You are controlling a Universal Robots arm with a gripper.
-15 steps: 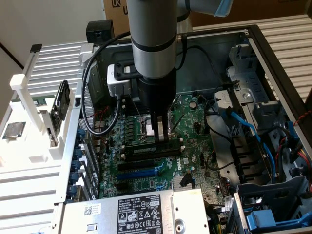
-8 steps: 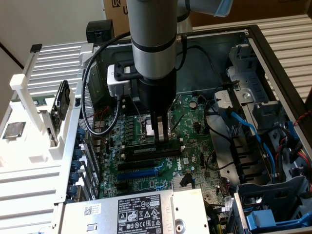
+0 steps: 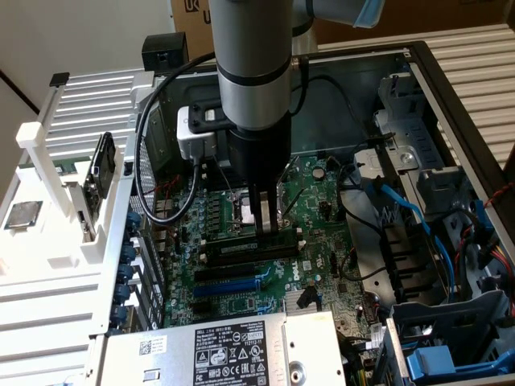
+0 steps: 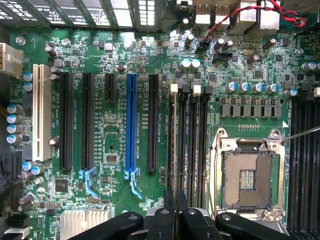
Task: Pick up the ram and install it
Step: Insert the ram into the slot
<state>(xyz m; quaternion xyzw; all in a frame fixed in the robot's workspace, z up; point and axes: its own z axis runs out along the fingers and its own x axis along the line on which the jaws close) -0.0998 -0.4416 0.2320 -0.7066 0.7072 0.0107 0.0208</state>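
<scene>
My gripper (image 3: 263, 227) reaches down into the open computer case, just beside the empty CPU socket (image 3: 245, 211). Its fingers are shut on the top edge of the ram (image 3: 241, 249), a long dark stick with a small pale label. The ram stands on edge along the memory slots. In the wrist view the gripper (image 4: 175, 202) is closed tight, and the ram (image 4: 172, 150) runs edge-on as a thin dark line along the memory slot farthest from the CPU socket (image 4: 247, 180). I cannot tell whether the ram is seated in that slot.
The blue slot (image 3: 233, 283) and black card slots lie nearer the power supply (image 3: 233, 350). Blue cables (image 3: 418, 221) and a drive cage fill the case on the exterior view's right. A white rack (image 3: 72, 217) on the exterior view's left holds a dark board (image 3: 100, 173) and a chip (image 3: 20, 213).
</scene>
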